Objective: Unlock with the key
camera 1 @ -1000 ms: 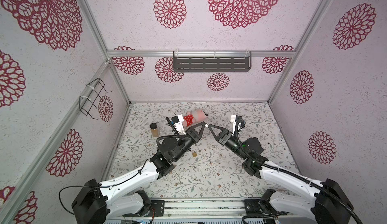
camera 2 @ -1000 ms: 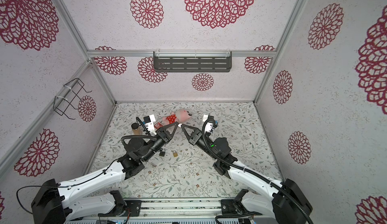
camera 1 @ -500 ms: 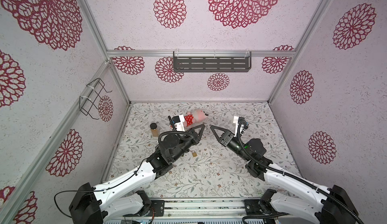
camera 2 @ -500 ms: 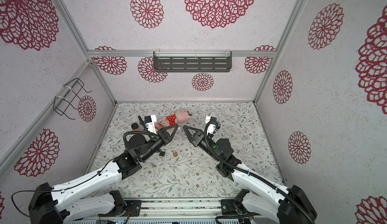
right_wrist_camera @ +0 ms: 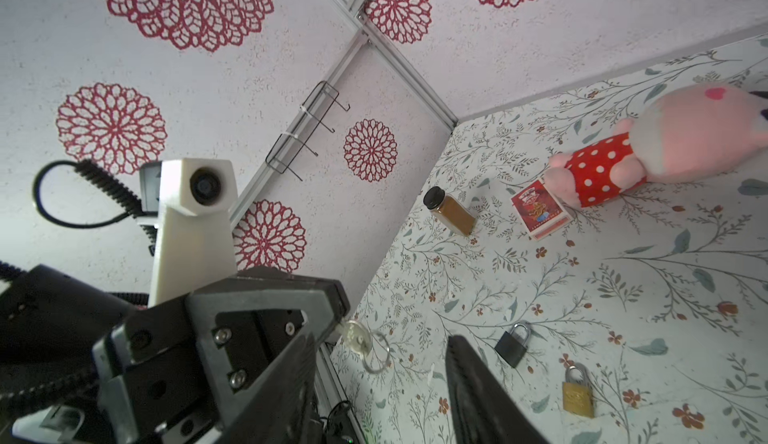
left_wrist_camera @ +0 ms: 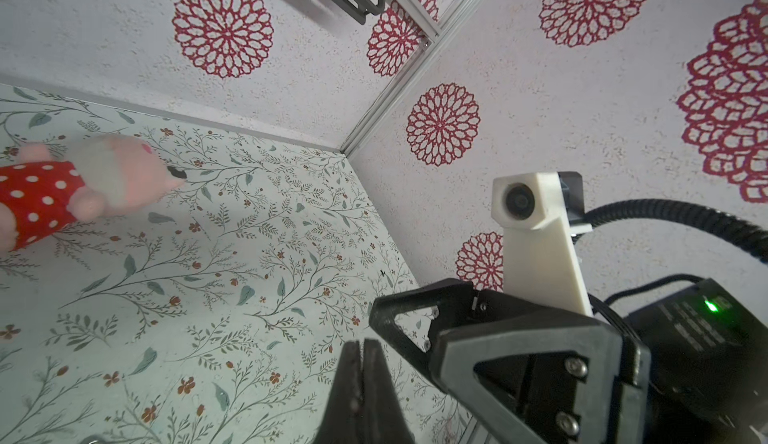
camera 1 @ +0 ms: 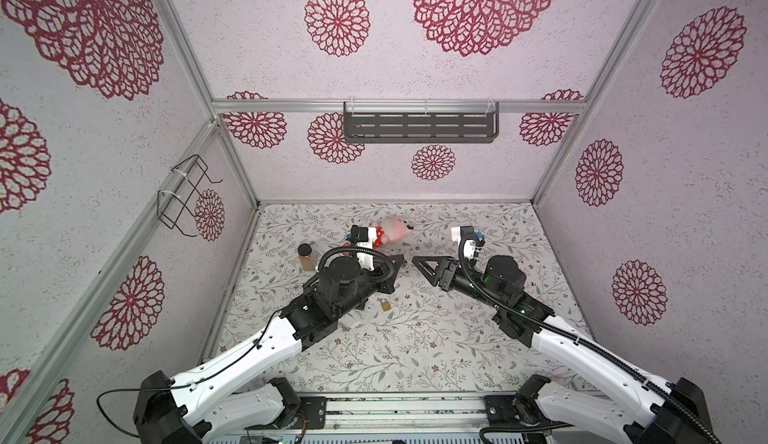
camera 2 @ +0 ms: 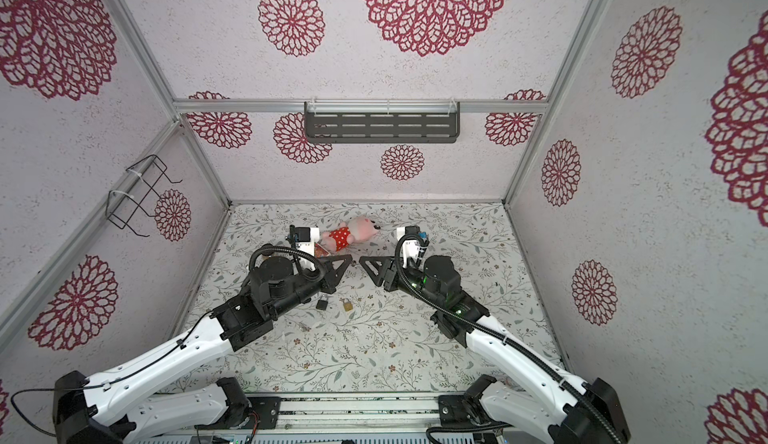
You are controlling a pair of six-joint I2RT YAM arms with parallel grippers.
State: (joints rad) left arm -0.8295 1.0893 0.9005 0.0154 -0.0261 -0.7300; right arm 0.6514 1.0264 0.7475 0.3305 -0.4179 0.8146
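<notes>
My left gripper point(left_wrist_camera: 365, 343) is shut on a small silver key point(right_wrist_camera: 353, 335) with a ring, which sticks out of its tip in the right wrist view. In its own wrist view the key is hidden between the pressed fingers. My right gripper point(right_wrist_camera: 380, 338) is open and empty, facing the key a short gap away. In both top views the two tips, left gripper point(camera 1: 401, 258) and right gripper point(camera 1: 415, 260), point at each other above the mat. A black padlock point(right_wrist_camera: 513, 346) and a brass padlock point(right_wrist_camera: 577, 392) lie shut on the mat below them, black padlock point(camera 2: 322, 303) beside brass padlock point(camera 2: 347, 305).
A pink plush pig point(camera 1: 388, 231) in a red dotted dress lies at the back. A red card box point(right_wrist_camera: 540, 212) and a brown spice jar point(camera 1: 306, 256) stand near it. A grey shelf point(camera 1: 419, 127) hangs on the back wall, a wire rack point(camera 1: 187, 195) on the left wall.
The gripper tips met a second ago. My right gripper has opened and sunk a little; the left gripper stays shut and has shifted slightly.
</notes>
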